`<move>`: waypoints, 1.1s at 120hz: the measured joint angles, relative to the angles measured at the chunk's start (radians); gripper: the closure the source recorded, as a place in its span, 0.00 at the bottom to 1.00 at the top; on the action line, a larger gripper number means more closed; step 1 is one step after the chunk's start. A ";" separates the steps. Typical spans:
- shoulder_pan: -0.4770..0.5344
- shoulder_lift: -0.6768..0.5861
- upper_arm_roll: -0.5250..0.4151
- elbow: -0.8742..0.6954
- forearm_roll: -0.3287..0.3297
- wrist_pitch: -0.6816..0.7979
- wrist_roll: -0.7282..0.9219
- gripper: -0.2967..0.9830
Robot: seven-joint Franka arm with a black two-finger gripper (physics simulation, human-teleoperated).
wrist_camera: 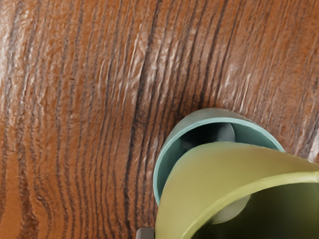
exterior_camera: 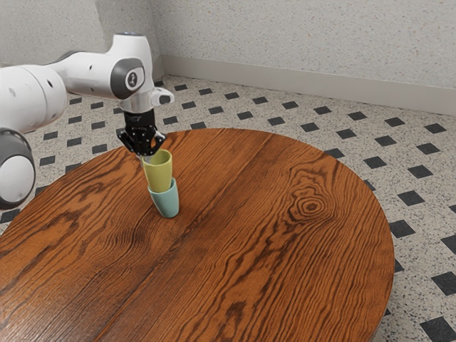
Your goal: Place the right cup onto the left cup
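Left of the exterior view's centre, the black two-finger gripper point(exterior_camera: 147, 156) grips the yellow-green tapered cup point(exterior_camera: 158, 173), its base inside the pale teal cup point(exterior_camera: 167, 202).

I am seeing a round, reddish-brown table of dark-grained wood point(exterior_camera: 271, 271) carrying a tapered, pale turquoise cup point(exterior_camera: 167, 205).

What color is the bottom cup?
The bottom cup is light blue-green, and the exterior view shows it best.
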 joint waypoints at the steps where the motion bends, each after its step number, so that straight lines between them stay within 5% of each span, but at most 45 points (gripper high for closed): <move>1: 0.000 0.000 0.000 0.000 0.000 0.000 0.000 0.84; 27: -0.005 0.001 -0.001 0.000 -0.008 0.003 0.002 0.50; 48: -0.006 -0.015 -0.001 0.000 -0.012 -0.002 0.003 0.35; 132: -0.170 -0.477 -0.037 -0.179 -0.009 -0.126 0.027 0.24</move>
